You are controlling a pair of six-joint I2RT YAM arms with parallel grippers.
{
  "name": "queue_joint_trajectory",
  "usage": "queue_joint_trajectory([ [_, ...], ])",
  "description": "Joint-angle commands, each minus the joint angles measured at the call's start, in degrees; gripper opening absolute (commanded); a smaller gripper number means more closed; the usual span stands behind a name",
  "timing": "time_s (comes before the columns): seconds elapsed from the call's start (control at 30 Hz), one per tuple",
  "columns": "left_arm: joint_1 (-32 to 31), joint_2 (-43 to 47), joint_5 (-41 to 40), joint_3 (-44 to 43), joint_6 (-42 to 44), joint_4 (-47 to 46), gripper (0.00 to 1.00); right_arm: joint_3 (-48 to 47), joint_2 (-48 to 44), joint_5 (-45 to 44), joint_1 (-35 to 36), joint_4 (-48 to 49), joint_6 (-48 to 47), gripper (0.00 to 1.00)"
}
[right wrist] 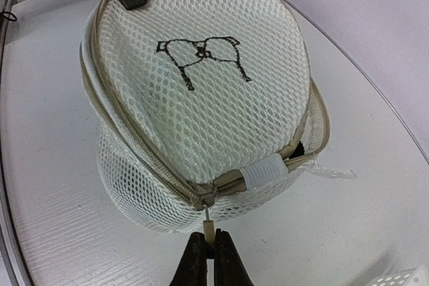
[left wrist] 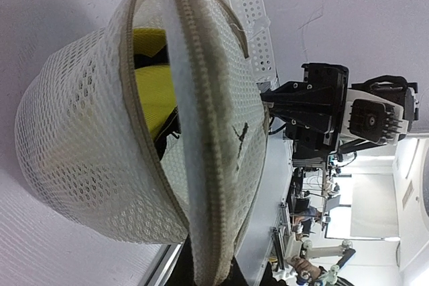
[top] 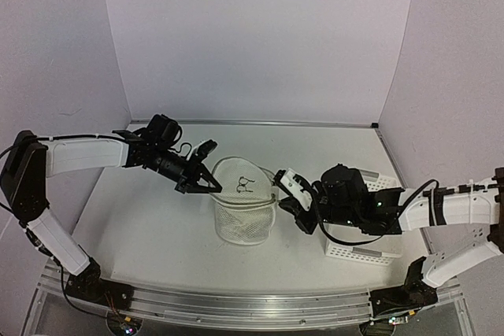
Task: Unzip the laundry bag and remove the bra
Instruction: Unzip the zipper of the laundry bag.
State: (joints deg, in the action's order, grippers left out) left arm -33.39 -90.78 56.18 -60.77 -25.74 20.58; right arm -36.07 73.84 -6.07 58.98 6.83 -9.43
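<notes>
The laundry bag (top: pixel 244 214) stands mid-table, a round white mesh pouch with a black bra outline (right wrist: pixel 201 58) on its lid. My left gripper (top: pixel 211 186) is shut on the bag's far-left rim; in the left wrist view its dark fingers (left wrist: pixel 201 278) pinch the zip band (left wrist: pixel 201 132). My right gripper (right wrist: pixel 210 244) is shut on the beige zipper pull (right wrist: pixel 209 230) at the bag's right side, also seen from above (top: pixel 277 193). The lid gapes from the body, and the bra (left wrist: pixel 154 78) shows inside as yellow fabric with a black edge.
A white perforated plastic basket (top: pixel 364 251) lies under and behind my right arm; its corner shows in the right wrist view (right wrist: pixel 402 278). Purple walls close off the table's back and sides. A metal rail (top: pixel 236 304) runs along the near edge.
</notes>
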Motion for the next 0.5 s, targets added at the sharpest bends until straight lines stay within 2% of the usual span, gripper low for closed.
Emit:
queue_joint_trajectory([
  [0.0, 0.43, 3.27, 0.07, -1.25, 4.86, 6.95, 0.0, -2.77, 0.57, -6.72, -4.15, -1.29, -1.49, 0.0],
  [0.2, 0.43, 3.9, -0.51, -1.1, 5.77, 7.67, 0.0, -3.63, 0.79, -7.16, -4.88, -1.76, -1.01, 0.0],
  [0.37, 0.46, 3.28, -1.95, -1.84, 5.43, 7.91, 0.0, -4.27, 0.54, -2.02, -5.0, -3.94, 0.41, 0.0],
  [0.4, 0.44, 3.25, -2.69, -1.95, 5.1, 7.9, 0.0, -4.61, 0.64, -0.57, -4.88, -4.69, 0.95, 0.02],
  [0.47, 0.49, 3.31, -4.63, -2.15, 4.15, 7.9, 0.0, -5.15, 0.77, 2.16, -4.92, -6.19, 1.94, 0.11],
])
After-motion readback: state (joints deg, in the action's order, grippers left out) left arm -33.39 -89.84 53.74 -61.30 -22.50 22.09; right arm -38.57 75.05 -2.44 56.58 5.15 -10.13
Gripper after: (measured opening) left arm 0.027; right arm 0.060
